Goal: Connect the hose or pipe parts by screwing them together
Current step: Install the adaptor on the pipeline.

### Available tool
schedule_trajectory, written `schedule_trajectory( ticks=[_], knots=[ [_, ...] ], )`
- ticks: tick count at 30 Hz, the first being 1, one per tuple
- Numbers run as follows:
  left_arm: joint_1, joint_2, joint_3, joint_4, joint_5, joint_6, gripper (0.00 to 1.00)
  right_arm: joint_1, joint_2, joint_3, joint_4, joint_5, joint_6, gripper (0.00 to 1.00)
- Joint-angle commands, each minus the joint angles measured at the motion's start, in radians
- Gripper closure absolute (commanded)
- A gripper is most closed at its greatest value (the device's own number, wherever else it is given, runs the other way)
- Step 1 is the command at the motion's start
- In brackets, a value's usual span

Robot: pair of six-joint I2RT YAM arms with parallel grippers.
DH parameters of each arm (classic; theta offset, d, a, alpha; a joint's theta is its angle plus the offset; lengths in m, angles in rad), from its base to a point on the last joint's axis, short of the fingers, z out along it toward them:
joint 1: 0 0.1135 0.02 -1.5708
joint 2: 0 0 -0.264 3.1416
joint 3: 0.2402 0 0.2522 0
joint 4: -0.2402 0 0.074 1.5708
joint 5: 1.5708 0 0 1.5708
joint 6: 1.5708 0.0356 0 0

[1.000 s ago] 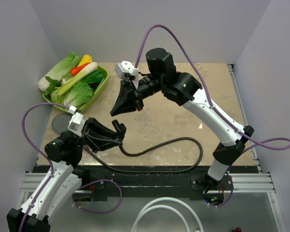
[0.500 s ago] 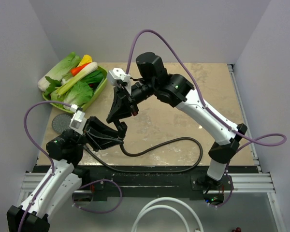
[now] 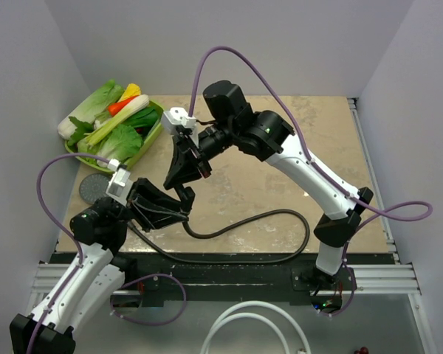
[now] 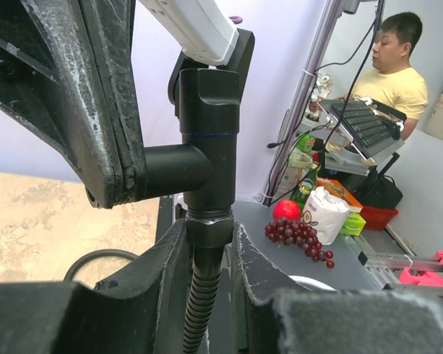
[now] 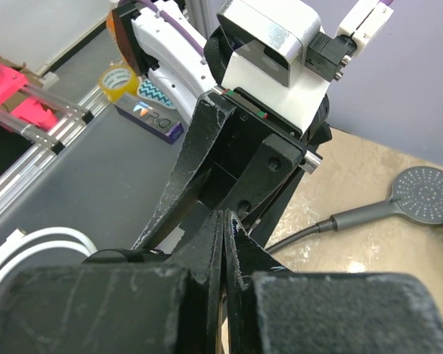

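Black T-fitting (image 4: 209, 125) stands upright, the left end effector (image 4: 209, 237) clamping its hose nut (image 4: 209, 225). The closed, empty right end effector (image 5: 223, 221) meets its nine-o'clock branch (image 4: 173, 168), likely to turn it.

The left arm (image 3: 96, 273) and the right arm (image 3: 317, 177), bolted at the table's (image 3: 280, 147) near edge, had white shells over black joints. Thin purple cables (image 3: 221, 49) trailed off them; white camera blocks (image 3: 180, 118) sat behind scuffed black fingers (image 4: 96, 110).

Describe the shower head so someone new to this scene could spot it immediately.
Start at the green tray of vegetables at the table's back left corner. Directly on its near side, by the left edge, lies the shower head: a flat round grey disc with a dotted face, unlike the leafy produce.
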Motion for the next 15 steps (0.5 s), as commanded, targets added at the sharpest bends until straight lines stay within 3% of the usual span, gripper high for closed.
schedule_trajectory(
  ticks=[1,15],
  knots=[
    [-0.004,-0.018,0.060,0.073,-0.062,-0.010,1.00,-0.006,-0.003,0.044,-0.106,0.028,-0.060,1.00],
    [-0.001,-0.033,0.073,0.062,-0.078,-0.010,1.00,-0.006,-0.041,0.016,-0.182,0.109,-0.116,1.00]
  ],
)
